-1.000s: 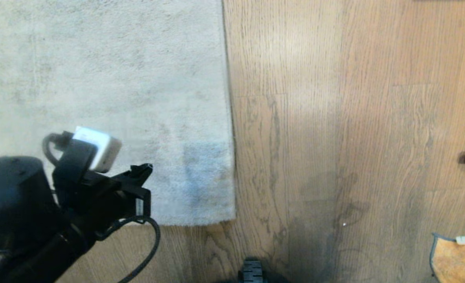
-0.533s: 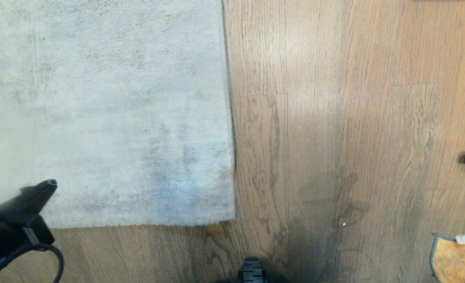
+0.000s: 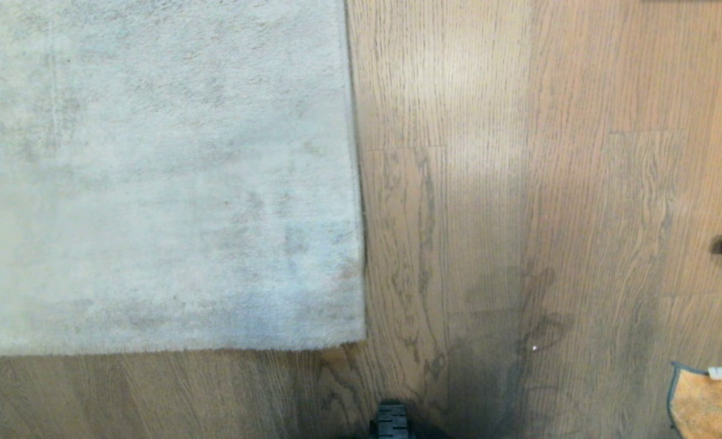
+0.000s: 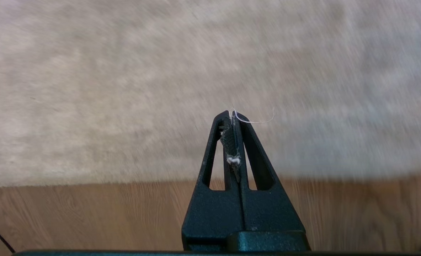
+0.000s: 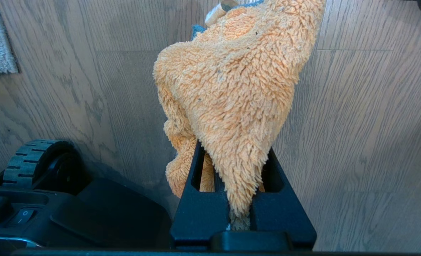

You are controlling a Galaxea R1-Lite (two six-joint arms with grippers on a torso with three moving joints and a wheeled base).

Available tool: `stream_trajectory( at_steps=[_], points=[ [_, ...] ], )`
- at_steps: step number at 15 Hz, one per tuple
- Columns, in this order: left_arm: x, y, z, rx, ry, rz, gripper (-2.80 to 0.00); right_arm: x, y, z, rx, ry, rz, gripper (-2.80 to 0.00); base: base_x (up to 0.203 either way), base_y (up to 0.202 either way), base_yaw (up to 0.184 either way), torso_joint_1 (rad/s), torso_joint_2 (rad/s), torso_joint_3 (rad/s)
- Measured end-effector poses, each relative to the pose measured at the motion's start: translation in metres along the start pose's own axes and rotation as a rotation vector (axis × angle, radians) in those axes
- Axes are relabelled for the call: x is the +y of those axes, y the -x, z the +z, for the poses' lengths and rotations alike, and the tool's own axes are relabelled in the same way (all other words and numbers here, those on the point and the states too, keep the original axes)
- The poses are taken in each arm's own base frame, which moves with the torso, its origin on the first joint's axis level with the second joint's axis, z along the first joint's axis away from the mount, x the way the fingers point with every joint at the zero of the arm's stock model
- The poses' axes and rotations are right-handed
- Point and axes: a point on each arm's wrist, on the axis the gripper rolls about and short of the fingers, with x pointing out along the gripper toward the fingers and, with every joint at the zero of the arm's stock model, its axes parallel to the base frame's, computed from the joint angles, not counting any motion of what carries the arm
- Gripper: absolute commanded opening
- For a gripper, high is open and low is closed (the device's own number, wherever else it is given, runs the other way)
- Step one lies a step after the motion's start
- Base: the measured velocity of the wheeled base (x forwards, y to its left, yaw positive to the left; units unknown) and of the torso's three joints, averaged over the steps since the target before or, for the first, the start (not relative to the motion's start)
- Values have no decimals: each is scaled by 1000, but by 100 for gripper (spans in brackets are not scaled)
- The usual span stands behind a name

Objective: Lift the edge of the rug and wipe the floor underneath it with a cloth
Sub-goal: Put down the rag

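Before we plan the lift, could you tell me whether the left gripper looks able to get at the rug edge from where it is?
Probably yes: the left gripper, shut and holding nothing, hangs above the rug edge with rug and bare floor alongside.

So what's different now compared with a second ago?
The left arm has swung back off the rug toward the robot's left; only a dark tip shows at the head view's edge, its left pincer shut and empty. The rug lies flat, unchanged. The right pincer still grips the cloth.
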Motion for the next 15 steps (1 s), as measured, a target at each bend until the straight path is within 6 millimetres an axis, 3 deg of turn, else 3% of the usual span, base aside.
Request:
stream_trajectory(
  at_steps=[6, 15],
  points=[
    [-1, 31, -32, -7, -25, -52, -280, 0, 0, 0, 0, 0, 0, -280, 0, 0, 0, 0, 0, 0],
    [-4, 53, -64, 58, -27, -64, -280, 0, 0, 0, -1, 0, 0, -280, 0, 0, 0, 0, 0, 0]
  ],
)
